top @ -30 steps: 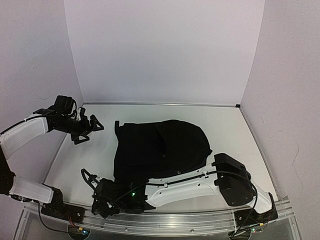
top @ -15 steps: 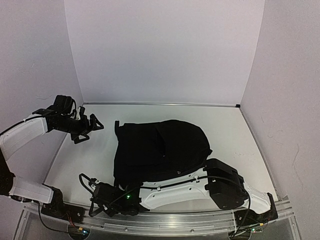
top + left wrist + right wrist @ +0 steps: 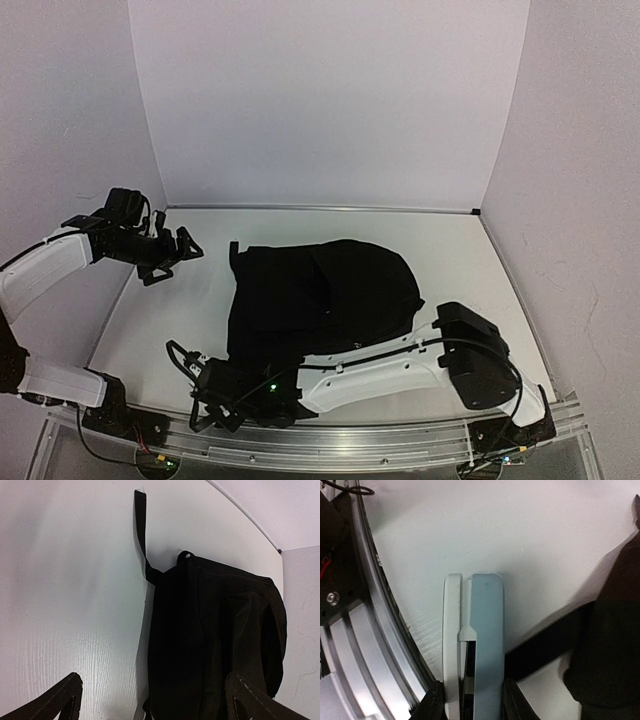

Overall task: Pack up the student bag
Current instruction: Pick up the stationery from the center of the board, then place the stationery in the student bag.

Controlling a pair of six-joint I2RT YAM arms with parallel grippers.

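Narrowed from a moment earlier, the right gripper (image 3: 472, 696) now pinches a white and pale-blue flat item (image 3: 480, 630) by its long sides, near the table's (image 3: 450, 250) near-left edge. The student bag (image 3: 320, 295) lies flat just beyond, mid-table. The left gripper (image 3: 178, 258) hovers wide and empty. Judging by this, packing has barely begun.

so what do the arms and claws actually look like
white shells, black joint housings on both arms. left claw and right claw are black, two-fingered. a black cable runs along the right arm, with a green light near its wrist
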